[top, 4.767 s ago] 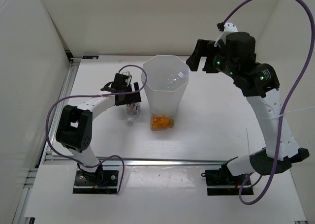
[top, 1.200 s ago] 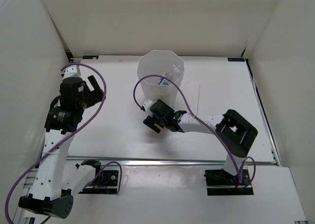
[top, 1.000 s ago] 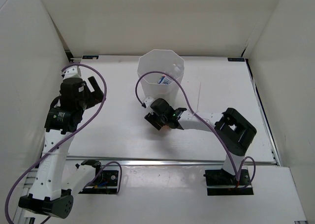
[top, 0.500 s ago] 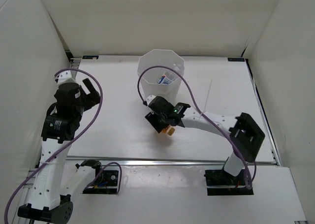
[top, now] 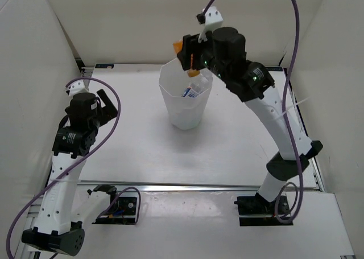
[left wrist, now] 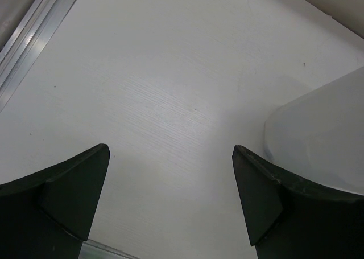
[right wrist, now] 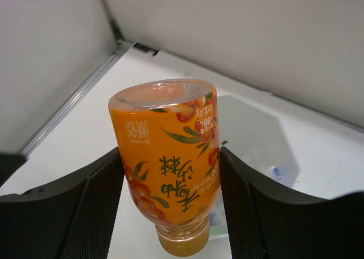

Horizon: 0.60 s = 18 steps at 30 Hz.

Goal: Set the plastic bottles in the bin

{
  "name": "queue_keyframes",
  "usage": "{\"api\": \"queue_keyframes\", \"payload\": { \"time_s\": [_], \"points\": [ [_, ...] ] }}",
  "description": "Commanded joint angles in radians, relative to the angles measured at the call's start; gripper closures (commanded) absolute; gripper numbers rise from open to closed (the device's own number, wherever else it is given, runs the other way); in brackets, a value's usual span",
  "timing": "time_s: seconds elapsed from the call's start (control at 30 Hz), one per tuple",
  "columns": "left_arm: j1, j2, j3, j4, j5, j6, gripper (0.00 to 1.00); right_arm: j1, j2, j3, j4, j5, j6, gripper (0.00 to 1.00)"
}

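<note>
Moved: right gripper point(top: 187, 60) has risen from low over the tabletop point(top: 239, 139), in front of the bin point(top: 176, 108), to high above the bin's far rim, taking the orange bottle point(top: 178, 46) along; left gripper point(top: 99, 99) has hardly shifted near the left edge
Right gripper: clamped on the orange bottle's body, cap pointing down, base toward the wrist camera
Left gripper: fingers spread wide with nothing between them, over bare tabletop, the bin wall just to its right
Bottle and bin: from above the bottle overlaps the far-left part of the rim; in the wrist view the bin's mouth lies below and beyond the cap, so whether it sits fully over the opening cannot be told
Bin contents: a blue-label bottle point(top: 187, 92) shows inside; the rest is unclear
Risk, rim strike: letting go here may drop the bottle onto the rim, so it bounces out towards the far edge
Risk, height: a long fall may jolt the light bin or bounce the bottle out
Safer move: probably carry it nearer the mouth's middle and lower before opening
</note>
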Motion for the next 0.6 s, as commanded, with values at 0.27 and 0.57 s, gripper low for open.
{"api": "queue_keyframes", "payload": {
  "time_s": [0.27, 0.57],
  "points": [
    [0.005, 0.026, 0.028, 0.019, 0.024, 0.003, 0.0, -0.093, 0.218, 0.103, 0.015, -0.128, -0.001, 0.35],
    [0.005, 0.035, 0.028, 0.019, 0.024, 0.021, 0.0, -0.144, 0.031, -0.016, -0.049, 0.068, 0.152, 0.0]
  ]
}}
